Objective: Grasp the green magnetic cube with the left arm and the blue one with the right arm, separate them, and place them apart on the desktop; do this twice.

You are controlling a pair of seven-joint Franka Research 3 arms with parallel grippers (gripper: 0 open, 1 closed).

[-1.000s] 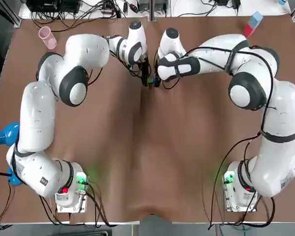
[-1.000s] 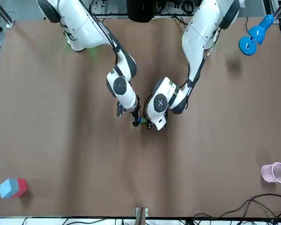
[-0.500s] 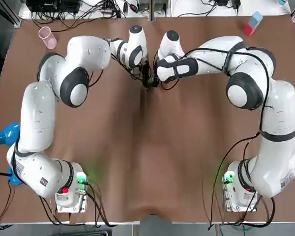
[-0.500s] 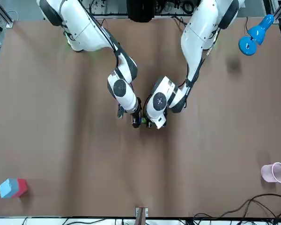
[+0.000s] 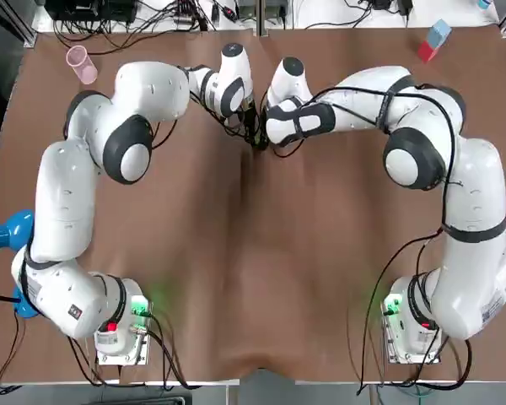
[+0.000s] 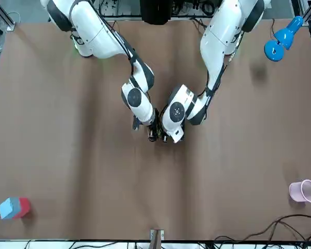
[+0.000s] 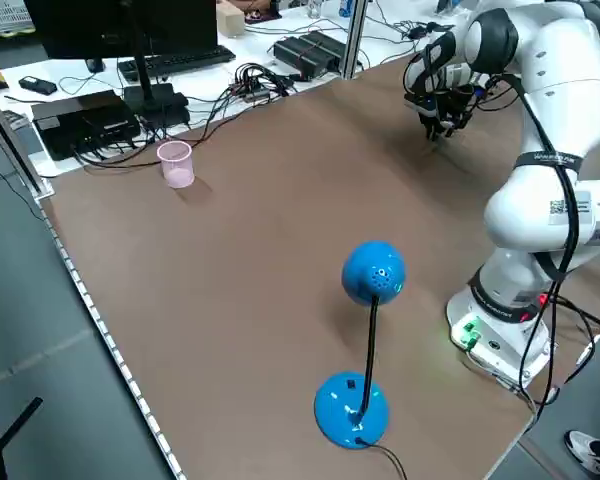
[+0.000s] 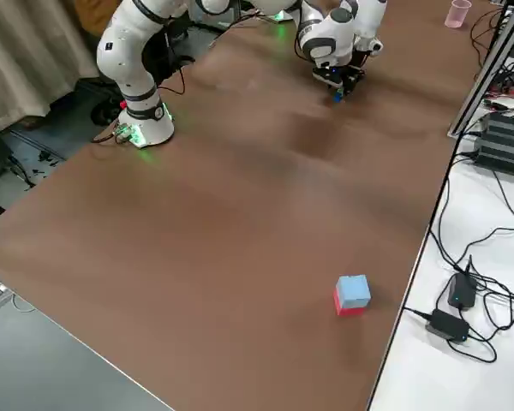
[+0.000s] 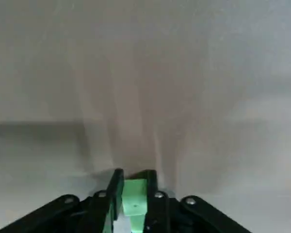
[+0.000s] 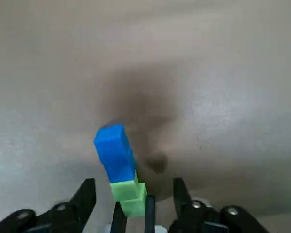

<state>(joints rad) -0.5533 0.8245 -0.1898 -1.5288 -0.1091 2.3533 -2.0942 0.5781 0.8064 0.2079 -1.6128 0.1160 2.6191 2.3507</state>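
The green cube (image 9: 134,196) is pinched between the fingers of my left gripper (image 9: 134,187), which is shut on it. The blue cube (image 10: 115,153) sticks to the green cube (image 10: 130,198) and points toward the brown table. My right gripper (image 10: 132,191) is open, its fingers (image 10: 87,194) spread wide on either side of the joined cubes and touching neither. In the top view both grippers meet at the far middle of the table, left gripper (image 5: 250,132) beside right gripper (image 5: 262,139); the cubes are hidden there. I cannot tell whether the blue cube touches the table.
A pink cup (image 5: 80,63) stands at the far left corner. A blue-and-red block (image 5: 433,40) lies at the far right. A blue desk lamp (image 7: 365,350) stands by the left arm's base. Bare table (image 5: 253,270) stretches between the arms' bases.
The right gripper has slid in toward the left gripper until the two nearly touch. The left gripper, still holding the green cube, shifted slightly toward the near edge.
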